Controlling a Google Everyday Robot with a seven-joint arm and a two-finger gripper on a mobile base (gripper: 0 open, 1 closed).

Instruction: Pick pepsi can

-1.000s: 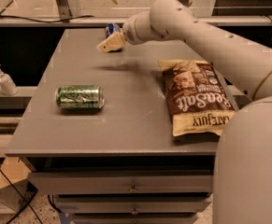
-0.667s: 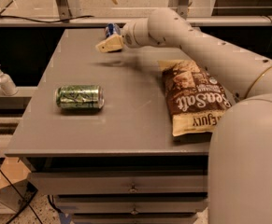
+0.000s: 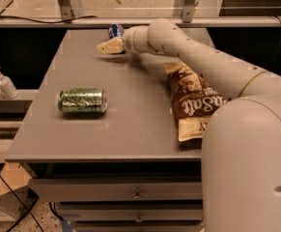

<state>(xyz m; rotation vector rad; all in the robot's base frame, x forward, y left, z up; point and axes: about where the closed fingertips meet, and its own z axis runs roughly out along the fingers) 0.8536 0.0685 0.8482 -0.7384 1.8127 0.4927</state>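
Since the earlier frames your white robot arm (image 3: 193, 57) has swung a little to the left, and its cream-coloured end effector (image 3: 110, 46) has crept leftward with it along the far part of the grey rectangular counter (image 3: 130, 134); nothing else on the counter has shifted.

You now have the end effector low over the far end of the counter, pointing left; you cannot tell how far open it is, and nothing shows as held in it.

The small dark-blue pepsi can with a silver metal top (image 3: 115, 30) stands just behind the end effector, close to the counter's far edge; only its upper part shows above the wrist, and you cannot tell whether the two are touching.

On the left half of the counter, well apart from the end effector, a green patterned soda can (image 3: 82, 100) lies on its side, its ends facing left and right.

On the right half lies a brown snack bag with white lettering (image 3: 194, 103), flat on the counter, its lower end just short of the near edge; your arm passes above its upper end.

Off the counter to the left, a white pump bottle (image 3: 5, 83) stands upright on a lower ledge; below the counter's front edge you see grey drawers (image 3: 137, 195).
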